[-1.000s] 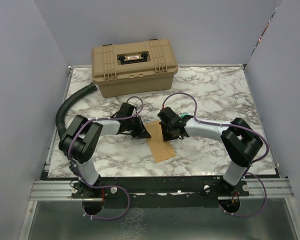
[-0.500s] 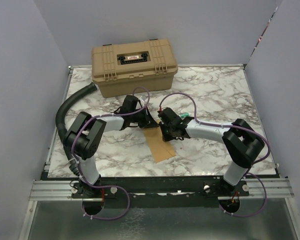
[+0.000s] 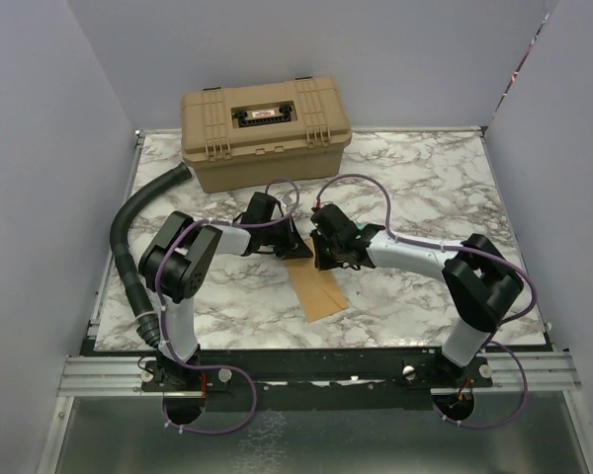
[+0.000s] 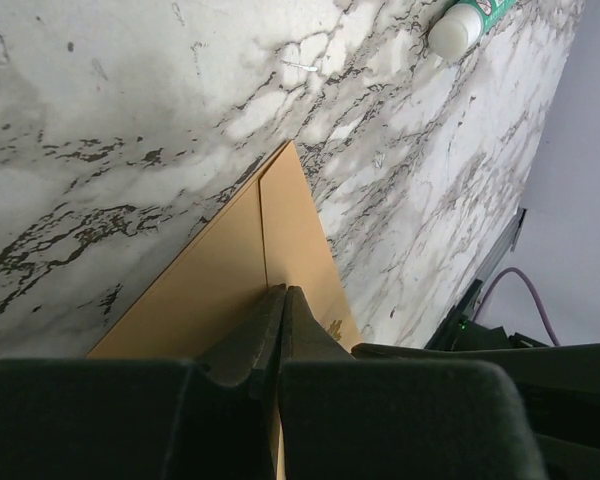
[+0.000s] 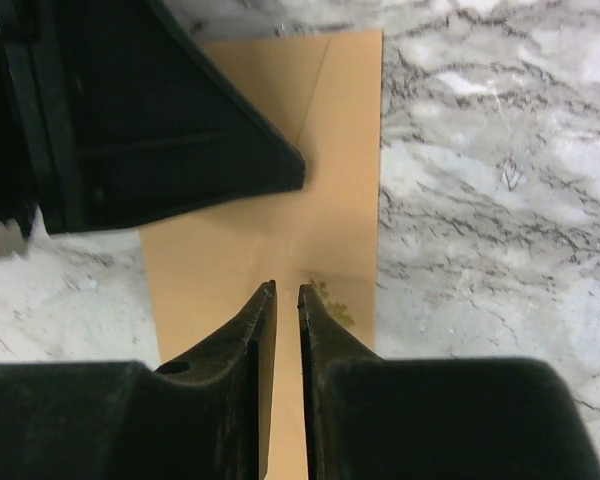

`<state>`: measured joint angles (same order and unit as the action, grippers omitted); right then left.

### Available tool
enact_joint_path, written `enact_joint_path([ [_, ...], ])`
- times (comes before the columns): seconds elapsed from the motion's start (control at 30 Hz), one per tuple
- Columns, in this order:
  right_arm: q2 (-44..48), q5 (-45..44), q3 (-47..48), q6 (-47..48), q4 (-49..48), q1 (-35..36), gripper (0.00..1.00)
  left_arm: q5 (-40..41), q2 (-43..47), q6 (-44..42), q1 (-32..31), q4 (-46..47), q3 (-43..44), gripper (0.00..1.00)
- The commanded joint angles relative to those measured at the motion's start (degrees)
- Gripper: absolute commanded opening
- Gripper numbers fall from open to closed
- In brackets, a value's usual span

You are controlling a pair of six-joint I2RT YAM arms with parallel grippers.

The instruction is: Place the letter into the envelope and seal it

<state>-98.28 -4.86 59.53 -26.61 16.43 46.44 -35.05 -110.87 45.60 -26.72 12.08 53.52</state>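
Observation:
The kraft-brown envelope lies flat on the marble table, near the front middle. In the left wrist view its seam lines show. My left gripper is shut, and its tips rest on the envelope's far end with nothing between them. My right gripper hangs just over the same end. Its jaws stand a narrow gap apart with nothing in it, above the envelope. The left gripper's black finger lies right in front of them. The letter does not show in any view.
A big tan plastic case stands at the back of the table. A black hose curves along the left side. A white and green tube lies on the marble beyond the envelope. Blue-grey walls close in the table.
My left gripper has moved right onto the envelope's far end. My right gripper has shifted slightly back and left, and its jaws have parted a little.

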Motion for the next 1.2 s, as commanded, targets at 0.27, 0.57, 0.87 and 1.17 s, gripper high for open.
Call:
enact_joint_path([
  [0.27,-9.0,-4.7,8.9,-9.2,7.1,0.1,0.13,4.1,-2.7,1.1,1.1,-4.5,-5.0,0.0],
  [0.57,-12.8,-3.0,11.0,-6.9,9.3,0.7,0.07,2.5,-3.2,4.0,1.3,-3.2,-5.9,0.0],
  [0.87,-13.2,-4.7,9.6,-4.2,11.7,3.6,0.08,2.1,-3.6,6.7,1.7,-2.4,-6.2,0.0],
  [1.17,-12.0,-3.1,5.7,-1.6,10.2,4.5,0.14,2.4,-4.2,7.3,2.5,-1.6,-6.9,0.0],
])
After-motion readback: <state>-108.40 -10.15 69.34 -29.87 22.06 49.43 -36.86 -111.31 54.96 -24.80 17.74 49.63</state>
